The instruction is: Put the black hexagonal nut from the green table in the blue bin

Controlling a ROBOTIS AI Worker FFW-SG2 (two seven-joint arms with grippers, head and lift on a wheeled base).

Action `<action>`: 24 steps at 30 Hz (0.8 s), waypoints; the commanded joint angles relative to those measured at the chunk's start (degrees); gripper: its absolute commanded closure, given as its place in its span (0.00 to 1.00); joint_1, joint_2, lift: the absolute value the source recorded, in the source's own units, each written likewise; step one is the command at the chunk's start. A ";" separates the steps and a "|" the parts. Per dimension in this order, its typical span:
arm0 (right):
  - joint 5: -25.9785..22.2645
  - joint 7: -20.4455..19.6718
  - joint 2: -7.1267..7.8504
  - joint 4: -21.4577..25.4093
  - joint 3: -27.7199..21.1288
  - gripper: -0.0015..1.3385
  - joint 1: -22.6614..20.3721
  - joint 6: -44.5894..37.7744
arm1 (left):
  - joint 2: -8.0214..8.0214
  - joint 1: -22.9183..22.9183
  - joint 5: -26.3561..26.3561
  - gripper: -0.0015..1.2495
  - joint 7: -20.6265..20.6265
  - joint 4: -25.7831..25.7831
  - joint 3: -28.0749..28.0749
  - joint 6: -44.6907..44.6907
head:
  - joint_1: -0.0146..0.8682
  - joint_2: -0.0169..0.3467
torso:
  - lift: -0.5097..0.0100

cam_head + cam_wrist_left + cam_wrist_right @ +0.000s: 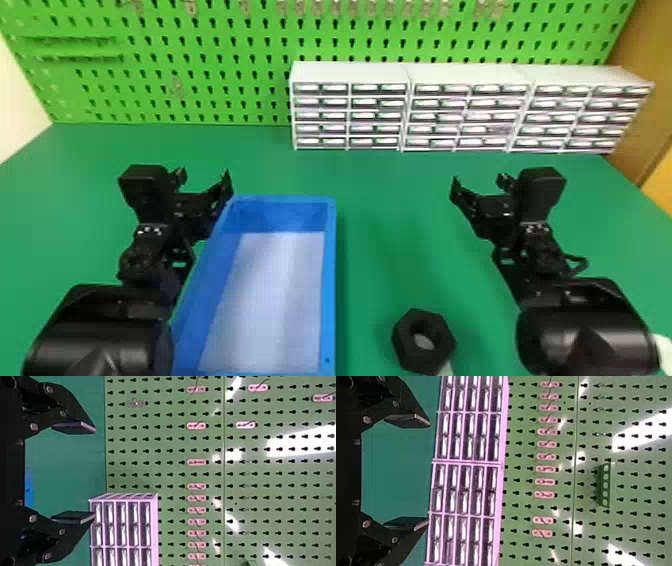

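On the green table [382, 250], near the bottom edge of the head view, a black hexagonal nut [440, 336] lies to the right of the long blue bin [328, 280], outside it and a little apart from its side wall; something pale shows at the nut's near edge, too little of it to identify. The right gripper [478, 181] is held out beyond the nut, its two flat fingers spread wide, nothing between them and nothing touched; the left gripper [204, 176] is beside the bin's far left corner, its fingers also well apart and empty, though whether it touches the rim cannot be told. The step in hand appears to be the start, before any grasp; the right arm seems the likelier one to act, being on the nut's side. The next move calls for drawing that gripper back and down over the nut, fingers kept spread to straddle it; then closing on opposite sides, lifting clear of the wall, and crossing to the bin.
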State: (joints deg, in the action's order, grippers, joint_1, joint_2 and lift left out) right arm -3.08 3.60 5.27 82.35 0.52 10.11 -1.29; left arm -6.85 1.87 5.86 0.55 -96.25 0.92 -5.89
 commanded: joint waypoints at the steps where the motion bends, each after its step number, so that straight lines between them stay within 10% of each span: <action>1: 0.00 0.00 0.00 0.00 -0.08 0.30 -0.09 -0.03 | 0.00 -0.02 0.11 0.39 0.06 0.01 -0.04 0.00 | 0.79 0.19 | 0.80; 13: 0.26 0.09 0.09 1.49 -0.61 0.30 -0.26 -1.52 | 0.00 -0.11 0.20 0.39 -0.02 0.01 -0.04 0.00 | 0.79 0.19 | 0.80; 24: 4.31 6.42 -0.44 13.80 -5.53 0.28 -1.76 -16.02 | 0.00 -0.11 0.29 0.39 -0.02 0.01 0.05 0.00 | 0.79 0.19 | 0.80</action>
State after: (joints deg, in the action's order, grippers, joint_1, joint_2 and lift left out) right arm -0.32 8.92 5.03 91.04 -3.37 8.89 -11.06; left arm -6.85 1.75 6.14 0.54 -96.25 0.91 -5.89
